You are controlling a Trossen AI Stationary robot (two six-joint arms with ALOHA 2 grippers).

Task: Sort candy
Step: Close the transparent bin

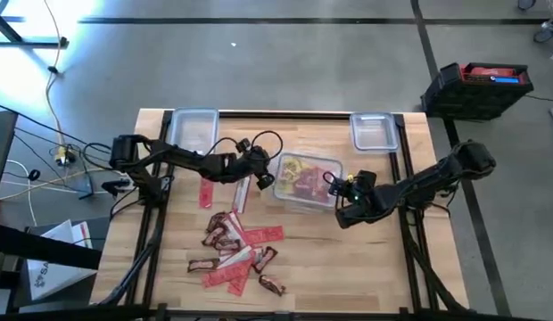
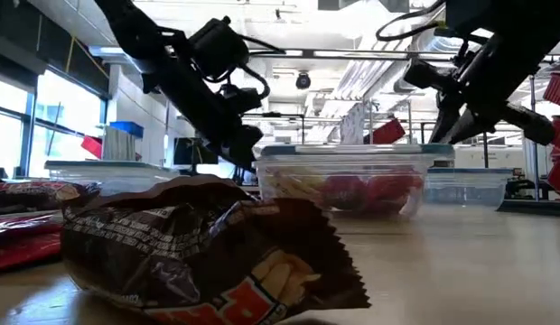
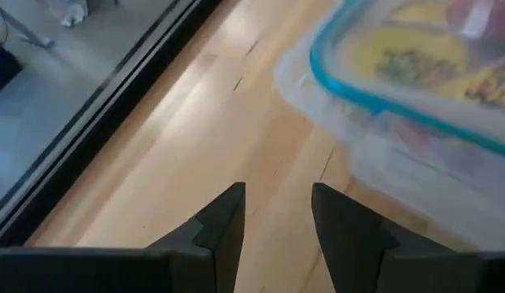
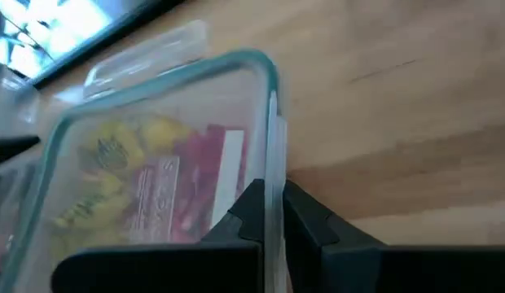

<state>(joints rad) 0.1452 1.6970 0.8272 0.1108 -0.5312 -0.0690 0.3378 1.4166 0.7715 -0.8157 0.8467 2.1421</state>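
Note:
A clear container with a teal rim (image 1: 305,181) stands mid-table with yellow and red candy inside. My right gripper (image 1: 334,189) is shut on its right end. My left gripper (image 1: 268,178) hovers open just off the container's left end, with only bare tabletop between its fingers (image 3: 277,199). More candy lies loose on the near half of the table: a pile of red packets and dark brown bars (image 1: 236,250), and two red packets (image 1: 225,193) nearer the left arm. One brown bar (image 2: 199,253) lies close to the low camera. My right gripper pinches the clear side flap of the container's lid at the right-hand end. The fingers come from the table's right, slanting down. The container sits flat on the table (image 2: 343,185).
Two empty clear containers stand at the table's far edge, one far left (image 1: 192,129) and one far right (image 1: 375,132). A black crate (image 1: 477,87) sits on the floor beyond the far right corner. Bare wood lies near the right front.

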